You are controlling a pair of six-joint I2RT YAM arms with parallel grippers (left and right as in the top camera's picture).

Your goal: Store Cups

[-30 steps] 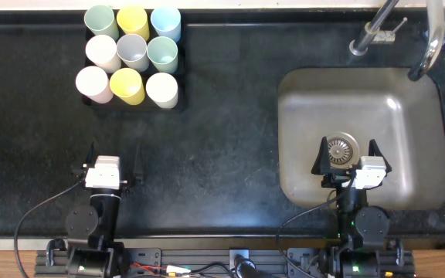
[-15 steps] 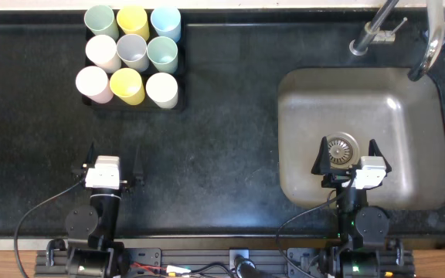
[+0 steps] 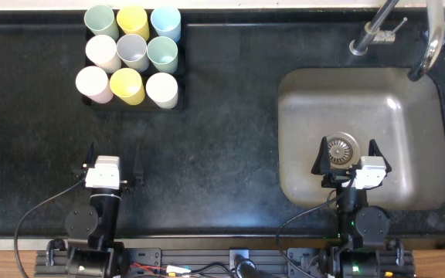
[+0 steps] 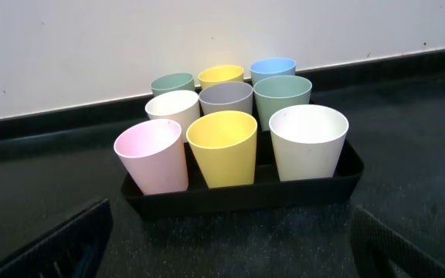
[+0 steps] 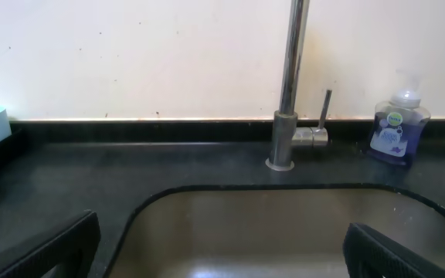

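No change from the earlier frames: both arms stay folded back at their bases. Left gripper [image 3: 113, 157], fingers spread wide and empty, sits low over the black countertop [image 3: 222, 139]. Right gripper [image 3: 347, 157], likewise spread, sits over the sink [image 3: 408, 154] by its drain [image 3: 342, 145]. Farther off, nine cups [image 3: 132, 51] stand upright, mouths up, three by three in a black tray [image 4: 238, 202] at the counter's far left corner.

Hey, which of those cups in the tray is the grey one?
The grey cup, standing in the very centre of the tray; no other cup is grey.
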